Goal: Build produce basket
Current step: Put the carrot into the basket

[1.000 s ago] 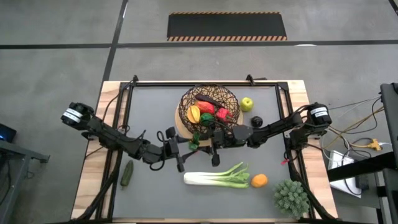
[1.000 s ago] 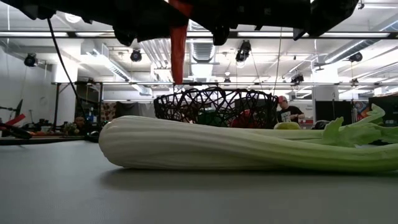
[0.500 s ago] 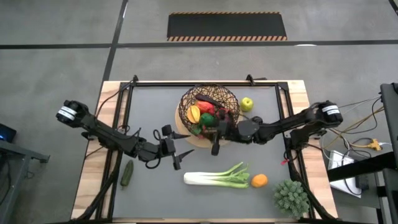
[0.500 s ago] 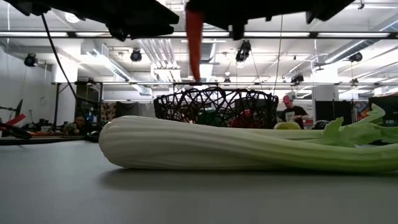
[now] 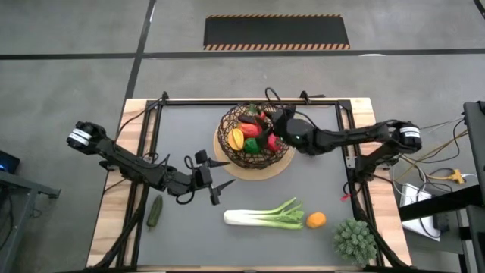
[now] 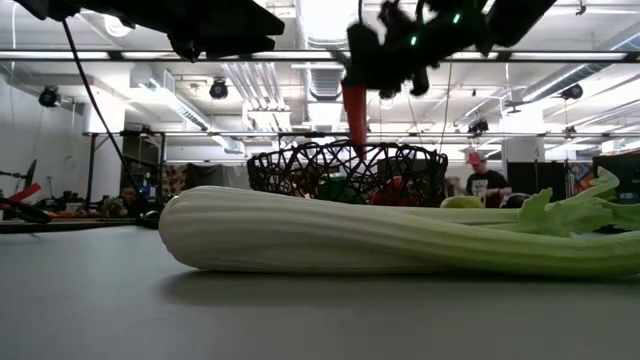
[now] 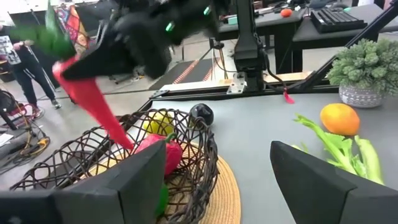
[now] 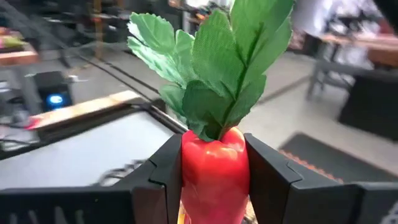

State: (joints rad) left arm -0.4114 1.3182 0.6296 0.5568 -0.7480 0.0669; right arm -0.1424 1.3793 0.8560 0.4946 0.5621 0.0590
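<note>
Several produce pieces, perhaps peppers, in basket (image 5: 254,138); right claw (image 8: 214,171) gripping carrot (image 6: 354,112) above; left claw (image 5: 214,184) open.

Floor (image 5: 68,83): grey concrete, dark seam lines.
Floor mat (image 5: 276,32): black, striped edges, beyond the table.
Ceiling (image 6: 300,80): long strip lights, ducts, hanging lamps.
Desks (image 7: 323,25): dark, behind the table.

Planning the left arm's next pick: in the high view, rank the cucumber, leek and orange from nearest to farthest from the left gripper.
Measured from the left gripper, near the table's middle:
1. Leek, just right of it toward the table's front.
2. Cucumber, on the left side by the frame.
3. Orange, beyond the leek's leafy end on the right.
</note>
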